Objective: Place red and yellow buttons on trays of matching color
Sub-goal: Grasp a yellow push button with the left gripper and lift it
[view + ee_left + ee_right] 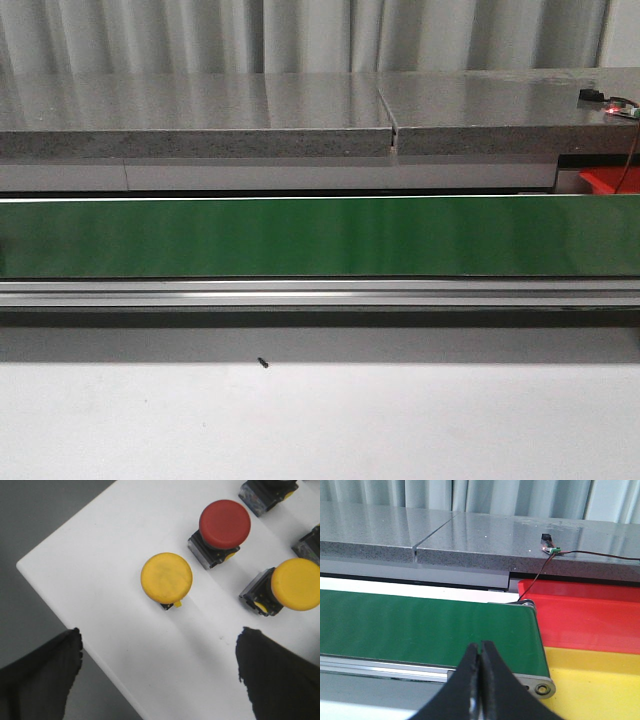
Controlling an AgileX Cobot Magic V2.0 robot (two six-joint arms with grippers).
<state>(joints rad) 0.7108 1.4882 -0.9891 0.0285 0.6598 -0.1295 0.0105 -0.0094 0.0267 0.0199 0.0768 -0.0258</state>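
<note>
Left wrist view shows my left claw [160, 675] spread wide above the yellow button [166, 578] on the desk [100, 570], positioned for a grasp, while my right claw [481, 680] waits closed near the red tray [590, 617] and yellow tray [600, 690].

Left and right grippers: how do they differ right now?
The left gripper is open, its fingers spread wide apart; the right gripper is shut, its fingers pressed together. The left one looks down on a white surface with a yellow button and red button; the right one faces the green belt, with the red tray and yellow tray beside it. Neither holds anything.
</note>
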